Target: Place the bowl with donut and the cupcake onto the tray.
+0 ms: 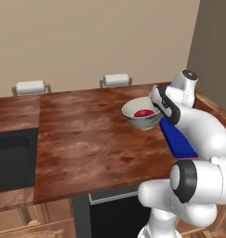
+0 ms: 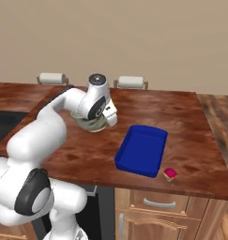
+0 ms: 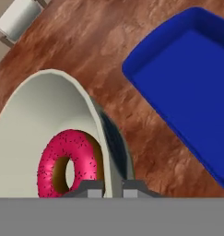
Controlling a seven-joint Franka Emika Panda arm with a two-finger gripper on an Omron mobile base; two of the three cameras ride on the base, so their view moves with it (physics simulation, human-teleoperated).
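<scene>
- Pink-iced donut (image 3: 67, 163) lies nearest the hand camera, inside the bowl (image 3: 44, 110), against the wall by the fingertips.
- Gripper (image 3: 112, 188) straddles the bowl's white rim: 1 fingertip inside by the donut, 1 outside, closed on the rim between them.
- From the left base view the bowl (image 1: 141, 114) appears lifted off the counter (image 1: 86, 139), beside the far end of the tray (image 1: 178, 139), with the donut (image 1: 143, 113) showing as a pink patch inside.
- From the right base view the arm's wrist covers most of the bowl (image 2: 92, 124); whether it touches the wood cannot be told there.
- That view alone of the 3 gives the whole blue tray (image 2: 142, 150) and the cupcake (image 2: 170, 174), which stands on the counter just beside the tray's near right corner, well apart from the bowl.
- Dark reddish wood counter runs to a black sink (image 1: 12, 158) on the left.
- 2 white paper-towel rolls (image 1: 116, 79) sit at the counter's back edge against a beige wall (image 1: 86, 37); wooden drawers (image 2: 157, 206) hang below.
</scene>
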